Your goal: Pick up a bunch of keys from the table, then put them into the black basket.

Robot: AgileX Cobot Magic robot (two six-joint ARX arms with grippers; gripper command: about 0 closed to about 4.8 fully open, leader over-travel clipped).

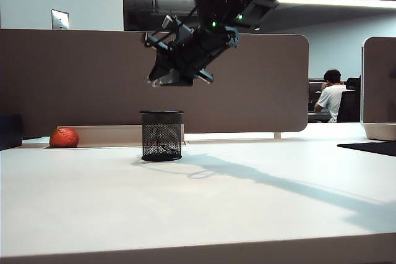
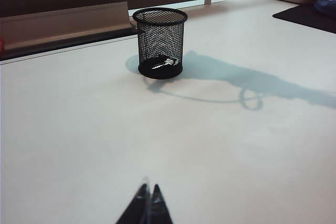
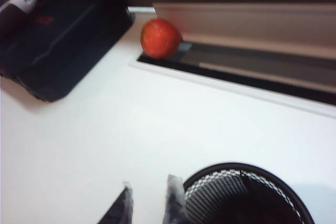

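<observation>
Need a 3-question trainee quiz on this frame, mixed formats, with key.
1. True or false: the bunch of keys lies inside the black basket.
2. Which gripper hangs in the air above the basket? A) left gripper B) right gripper
3. Fill in: the red-orange round object sits at the table's far edge, to the ____ of the basket in the exterior view.

Key: 1 true, keys show through the mesh at the bottom. 2 B; its jaws stand slightly apart and empty, while the left gripper sits low over the table, shut. 3 left.
</observation>
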